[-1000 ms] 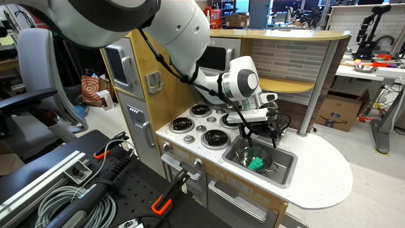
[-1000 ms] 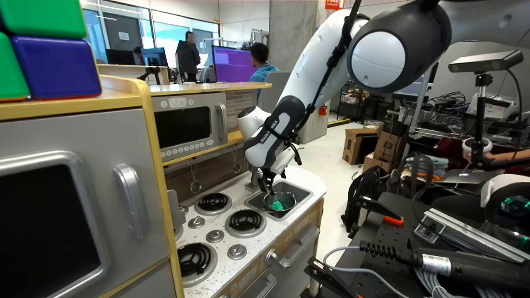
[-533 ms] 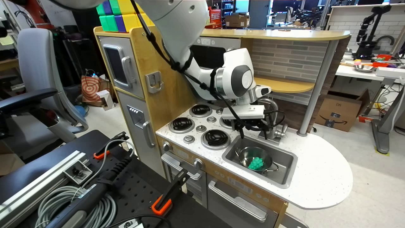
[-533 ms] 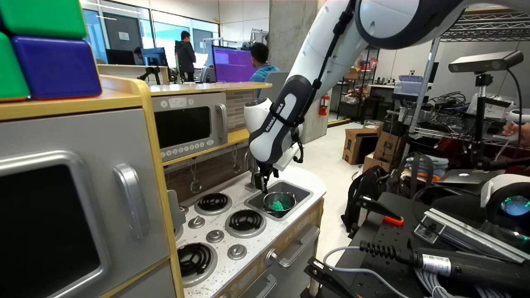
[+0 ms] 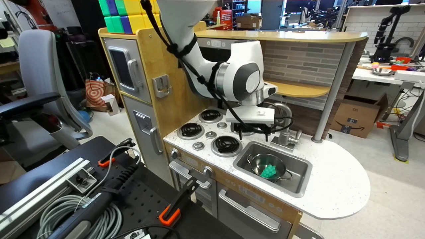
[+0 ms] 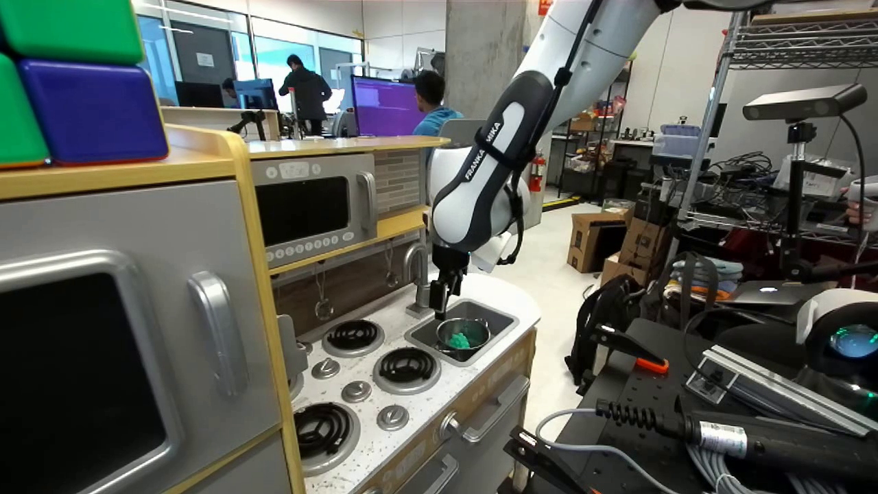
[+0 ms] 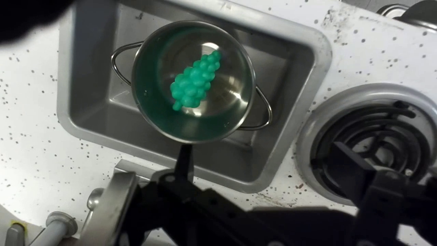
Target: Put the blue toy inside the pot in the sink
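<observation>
Jaws moved farther from pot point(image 7: 223, 94), spread wide, teal toy point(image 7: 194, 83) within rim, room at both sink point(image 7: 109, 123) ends

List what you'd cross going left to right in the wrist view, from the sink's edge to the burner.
left rim of the sink → left handle of the pot → teal toy, inside the pot → pot's right handle → black burner

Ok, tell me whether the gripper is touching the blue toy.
Apart. In the wrist view, a bare part of the pot shows between the blue toy and the open gripper.
</observation>
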You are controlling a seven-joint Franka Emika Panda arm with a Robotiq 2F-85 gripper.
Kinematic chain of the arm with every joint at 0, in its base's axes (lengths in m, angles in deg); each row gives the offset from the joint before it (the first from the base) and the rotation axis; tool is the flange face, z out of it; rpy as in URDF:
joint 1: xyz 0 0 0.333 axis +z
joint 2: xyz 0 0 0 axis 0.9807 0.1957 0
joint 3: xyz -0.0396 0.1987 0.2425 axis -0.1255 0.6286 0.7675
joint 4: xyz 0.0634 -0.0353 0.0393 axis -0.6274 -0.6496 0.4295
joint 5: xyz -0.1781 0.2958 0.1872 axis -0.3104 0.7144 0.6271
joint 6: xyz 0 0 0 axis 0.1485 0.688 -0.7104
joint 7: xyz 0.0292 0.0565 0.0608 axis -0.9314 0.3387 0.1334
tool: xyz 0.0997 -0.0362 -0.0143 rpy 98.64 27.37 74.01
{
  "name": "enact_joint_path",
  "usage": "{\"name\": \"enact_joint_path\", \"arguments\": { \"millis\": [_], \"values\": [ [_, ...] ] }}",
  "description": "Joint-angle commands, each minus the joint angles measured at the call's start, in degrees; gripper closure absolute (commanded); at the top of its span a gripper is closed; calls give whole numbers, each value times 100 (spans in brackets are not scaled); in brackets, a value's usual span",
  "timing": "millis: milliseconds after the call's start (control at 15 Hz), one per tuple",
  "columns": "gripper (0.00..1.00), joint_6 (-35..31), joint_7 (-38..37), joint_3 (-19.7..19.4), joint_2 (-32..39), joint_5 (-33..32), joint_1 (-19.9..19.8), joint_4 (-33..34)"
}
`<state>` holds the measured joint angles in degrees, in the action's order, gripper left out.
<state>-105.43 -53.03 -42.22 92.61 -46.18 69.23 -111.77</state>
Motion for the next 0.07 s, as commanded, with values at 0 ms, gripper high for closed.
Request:
{"name": "enact_joint_path", "arguments": {
  "millis": [0],
  "values": [
    [0,6,60,-10,-39,55,12,-44]
  ]
}}
